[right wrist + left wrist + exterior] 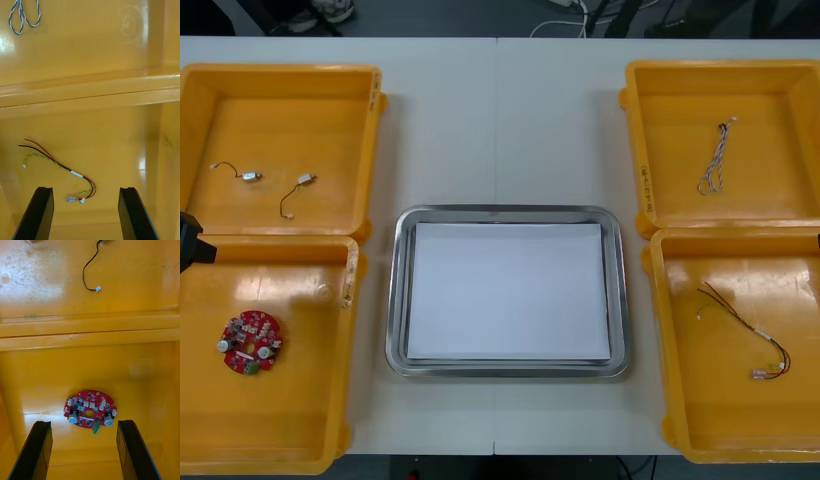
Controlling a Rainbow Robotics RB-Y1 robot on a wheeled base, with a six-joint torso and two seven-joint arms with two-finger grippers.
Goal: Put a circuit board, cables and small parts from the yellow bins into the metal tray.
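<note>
A round red circuit board [251,342] lies in the near left yellow bin [300,455]. My left gripper [84,423] hovers open above it, and the board [90,412] lies just beyond the fingertips. A red and yellow cable [745,335] rests in the near right bin [680,440]. My right gripper [85,189] is open over that cable [60,165], holding nothing. The metal tray [400,300], white inside, stands between the bins.
The far left bin [280,72] holds two small metal parts [250,176] on black leads [90,270]. A twisted blue and white cable [713,160] lies in the far right bin [725,68]; its loops [22,15] lie within the bin walls.
</note>
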